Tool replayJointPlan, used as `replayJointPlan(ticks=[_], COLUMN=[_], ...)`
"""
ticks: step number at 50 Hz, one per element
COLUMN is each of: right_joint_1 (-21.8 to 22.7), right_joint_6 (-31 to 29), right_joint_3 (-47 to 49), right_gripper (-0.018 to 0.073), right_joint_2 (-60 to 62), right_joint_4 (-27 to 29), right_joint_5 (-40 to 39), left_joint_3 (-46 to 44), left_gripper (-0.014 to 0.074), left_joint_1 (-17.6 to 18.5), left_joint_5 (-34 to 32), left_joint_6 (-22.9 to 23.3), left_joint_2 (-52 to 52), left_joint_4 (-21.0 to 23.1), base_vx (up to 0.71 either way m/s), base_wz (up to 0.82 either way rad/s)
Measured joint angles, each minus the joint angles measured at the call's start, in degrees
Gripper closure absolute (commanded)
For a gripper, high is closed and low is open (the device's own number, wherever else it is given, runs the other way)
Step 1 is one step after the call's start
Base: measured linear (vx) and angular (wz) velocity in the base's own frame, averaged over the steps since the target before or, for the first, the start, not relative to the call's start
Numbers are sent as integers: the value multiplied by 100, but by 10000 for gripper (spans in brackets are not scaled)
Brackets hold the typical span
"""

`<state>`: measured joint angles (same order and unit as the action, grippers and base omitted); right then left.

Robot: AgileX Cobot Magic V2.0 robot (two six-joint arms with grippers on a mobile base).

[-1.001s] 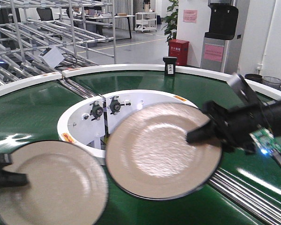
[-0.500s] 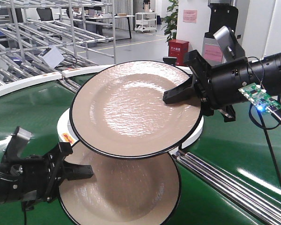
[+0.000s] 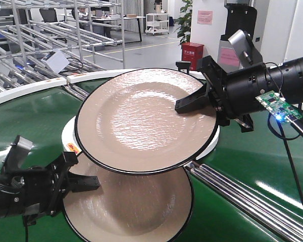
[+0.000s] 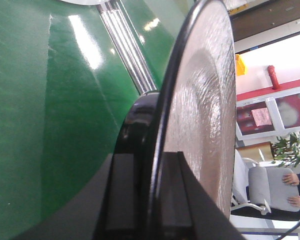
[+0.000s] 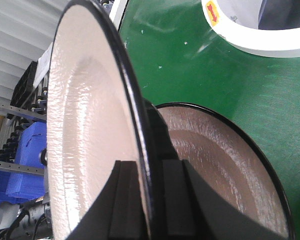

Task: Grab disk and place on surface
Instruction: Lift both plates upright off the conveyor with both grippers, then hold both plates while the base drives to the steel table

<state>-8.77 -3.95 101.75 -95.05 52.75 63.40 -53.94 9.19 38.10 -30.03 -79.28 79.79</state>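
Two disks overlap above the green belt (image 3: 252, 161), upper disk (image 3: 141, 121) hiding part of lower disk (image 3: 126, 206); right fingers (image 3: 191, 103) pinch the upper rim, left fingers (image 3: 83, 182) the lower.

Glossy, ripple-textured beige disk (image 3: 141, 121); shiny green belt (image 3: 35, 116).

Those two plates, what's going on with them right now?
The robot has a plate in each hand. Its right hand grips the rim of the upper plate, held tilted in the air above the green conveyor belt. Its left hand grips the lower plate, which sits low over the belt, partly under the upper one.
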Motion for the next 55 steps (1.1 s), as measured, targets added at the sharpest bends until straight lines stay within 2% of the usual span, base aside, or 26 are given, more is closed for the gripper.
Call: replayJointPlan(ticks=[34, 55], right_joint_1=[0, 0], right_joint_6=[0, 0], right_joint_3=[0, 0], right_gripper=[567, 567], right_joint_2=[0, 0], right_joint_4=[-6, 0], right_joint_5=[-5, -5], left_joint_3=[0, 0], left_gripper=[595, 595], left_joint_1=[0, 0], left_joint_5=[-38, -72], left_joint_6=[0, 0], left_joint_2=[0, 0], left_joint_4=[5, 5], base_vx=[-1, -17], base_wz=[0, -12])
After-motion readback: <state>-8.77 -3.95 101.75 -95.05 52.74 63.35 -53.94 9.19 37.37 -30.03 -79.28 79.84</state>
